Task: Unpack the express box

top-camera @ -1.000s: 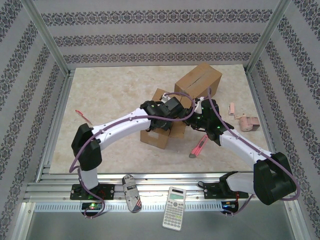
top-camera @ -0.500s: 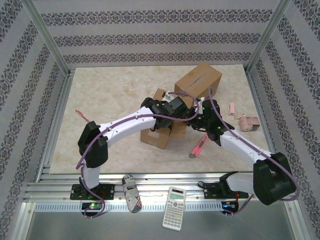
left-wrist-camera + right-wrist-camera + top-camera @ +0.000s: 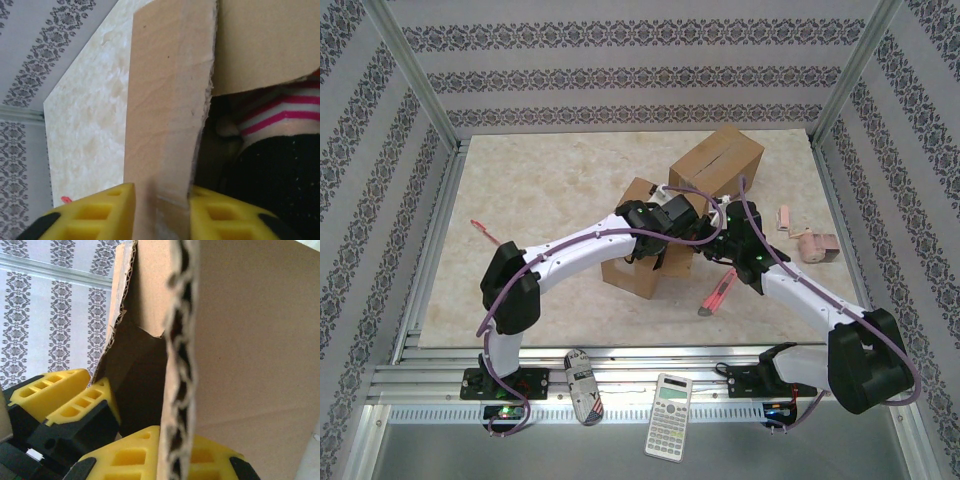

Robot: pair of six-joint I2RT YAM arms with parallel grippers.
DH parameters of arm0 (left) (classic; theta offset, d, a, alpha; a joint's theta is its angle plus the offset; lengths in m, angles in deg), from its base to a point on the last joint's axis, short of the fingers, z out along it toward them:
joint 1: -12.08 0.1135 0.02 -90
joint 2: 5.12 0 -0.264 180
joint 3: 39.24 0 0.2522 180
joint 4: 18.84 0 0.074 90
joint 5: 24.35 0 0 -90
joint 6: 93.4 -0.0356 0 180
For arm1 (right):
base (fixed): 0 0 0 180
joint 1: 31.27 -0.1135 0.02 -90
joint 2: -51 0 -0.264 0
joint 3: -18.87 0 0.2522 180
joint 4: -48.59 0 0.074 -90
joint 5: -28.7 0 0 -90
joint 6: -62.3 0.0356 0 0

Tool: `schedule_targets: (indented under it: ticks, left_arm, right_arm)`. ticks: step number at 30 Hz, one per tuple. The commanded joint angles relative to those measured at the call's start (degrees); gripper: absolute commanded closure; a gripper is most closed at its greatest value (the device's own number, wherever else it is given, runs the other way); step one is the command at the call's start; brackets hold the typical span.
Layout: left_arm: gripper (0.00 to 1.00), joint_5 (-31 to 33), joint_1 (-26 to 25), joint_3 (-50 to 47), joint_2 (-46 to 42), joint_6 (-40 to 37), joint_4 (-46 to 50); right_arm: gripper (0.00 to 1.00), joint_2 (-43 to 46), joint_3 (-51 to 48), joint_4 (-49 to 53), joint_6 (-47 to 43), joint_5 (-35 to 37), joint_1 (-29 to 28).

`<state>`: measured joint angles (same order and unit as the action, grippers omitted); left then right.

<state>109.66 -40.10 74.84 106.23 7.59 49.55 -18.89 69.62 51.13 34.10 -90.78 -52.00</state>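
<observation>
- The left tool [image 3: 161, 195] is closing on a flap [image 3: 167, 100]; the right tool [image 3: 175, 437] is pressed onto a second flap [image 3: 240, 340] at its corrugated edge.
- The open box [image 3: 630, 272] stands mid-desk, with a pink-and-white striped thing [image 3: 280, 107] inside.
- Another box [image 3: 717, 160] sits just behind it, and a pink cutter [image 3: 717, 293] lies near its right.
- The desk [image 3: 540, 200] is beige and marble-patterned.
- The walls [image 3: 620, 60] have striped floral paper, and an aluminium frame [image 3: 415, 85] edges the cell.

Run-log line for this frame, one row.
task: unpack express box | left pincer: closing on taped flap | right pincer: shut on ragged flap | inside: striped item, not yet out
</observation>
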Motion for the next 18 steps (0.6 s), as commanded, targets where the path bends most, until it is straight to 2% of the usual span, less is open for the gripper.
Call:
schedule_targets:
  ticks: [1,2,11,18]
  left_arm:
    - [0.95,5.4,1.4,1.1,0.2,-0.8,4.2]
    - [1.0,5.5,1.5,1.2,0.0,-0.9,4.2]
    - [1.0,3.1,3.9,-1.6,-4.0,1.5,1.7]
    - [1.0,-5.8,9.1,-9.3,-12.4,6.8,-4.2]
  right_arm:
    - [1.0,2.1,-1.3,1.2,-0.9,0.6,1.5]
    - [1.0,2.2,-1.3,1.5,-1.0,0.6,1.6]
    - [1.0,1.9,-2.1,3.7,-1.5,2.0,1.7]
    - [1.0,1.9,-3.0,5.8,-1.8,3.4,1.6]
